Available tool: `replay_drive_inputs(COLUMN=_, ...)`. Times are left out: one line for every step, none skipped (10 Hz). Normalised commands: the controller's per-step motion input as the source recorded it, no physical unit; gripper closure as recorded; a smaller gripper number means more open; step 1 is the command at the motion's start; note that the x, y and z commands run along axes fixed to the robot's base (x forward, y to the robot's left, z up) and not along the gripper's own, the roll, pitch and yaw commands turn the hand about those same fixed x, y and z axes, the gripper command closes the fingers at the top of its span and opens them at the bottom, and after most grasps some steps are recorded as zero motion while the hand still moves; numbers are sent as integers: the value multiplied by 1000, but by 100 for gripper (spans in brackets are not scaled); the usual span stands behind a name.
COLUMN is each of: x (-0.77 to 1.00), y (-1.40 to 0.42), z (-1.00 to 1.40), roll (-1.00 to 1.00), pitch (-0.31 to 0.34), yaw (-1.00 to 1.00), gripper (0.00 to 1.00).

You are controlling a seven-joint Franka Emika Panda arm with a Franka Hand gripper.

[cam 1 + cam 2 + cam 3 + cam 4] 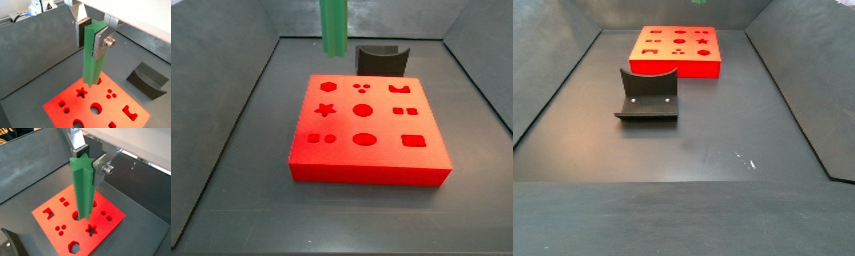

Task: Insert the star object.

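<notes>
Green fills the middle of a wrist view: the star object (93,57) hangs upright, clamped between the silver fingers (101,42) of the gripper (95,40), its lower end above the red block (93,106) near the star-shaped hole (81,92). Off to the side sits the dark grey curved piece (148,78) on the grey floor (40,85).

Both wrist views show that grip, and here the star object (84,190) shows its star-shaped top, the gripper (90,165) closed on it high up, the red block (80,225) below with its star hole (92,230).

Over to a side view: the star object (334,27) hangs beyond the red block (368,138), beside the curved piece (381,60); the gripper is out of frame.

Last side view: the curved piece (648,95) sits nearest, close in front of the red block (676,50) at the far end.
</notes>
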Motion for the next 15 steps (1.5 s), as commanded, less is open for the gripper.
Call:
replay_drive_inputs(x=0, y=0, z=-426, roll=-100, pitch=-17, yaw=80, gripper=100)
replay_drive_inputs(x=14, y=0, z=-491, roll=0, pitch=0, yaw=597, gripper=100)
replay_drive_inputs(x=3, y=-86, z=-449, roll=131, pitch=0, yaw=817, gripper=100)
replay_drive_inputs(x=0, y=0, z=-463, roll=234, pitch=19, yaw=854, gripper=100)
replay_drive_inputs(x=0, y=0, z=-429, roll=280, pitch=19, yaw=889, gripper=100)
replay_drive_inputs(x=0, y=0, z=-380, roll=311, pitch=16, yaw=874, gripper=100)
replay_drive_inputs(x=0, y=0, z=-297, roll=340, pitch=4, yaw=840, gripper=100)
replay_drive_inputs(x=14, y=-91, z=-220, roll=153, pitch=0, yaw=609, gripper=100)
replay_drive_inputs(x=0, y=-29, z=-309, roll=-50, pitch=-3, yaw=243, gripper=100)
replay_drive_inputs(x=0, y=0, z=-303, roll=-207, pitch=-63, yaw=211, gripper=100)
replay_drive_inputs(x=0, y=0, z=-300, roll=-354, pitch=-66, yaw=383, gripper=100)
replay_drive_inputs(x=0, y=0, z=-166, roll=-424, pitch=-129, yaw=240, gripper=100)
replay_drive_inputs(x=-63, y=0, z=-189, roll=-344, pitch=-147, yaw=89, gripper=100)
replay_drive_inputs(x=-46, y=-9, z=-106, roll=-191, pitch=-100, yaw=51, gripper=100)
replay_drive_inputs(x=0, y=-23, z=-94, roll=-183, pitch=-100, yaw=0, gripper=100)
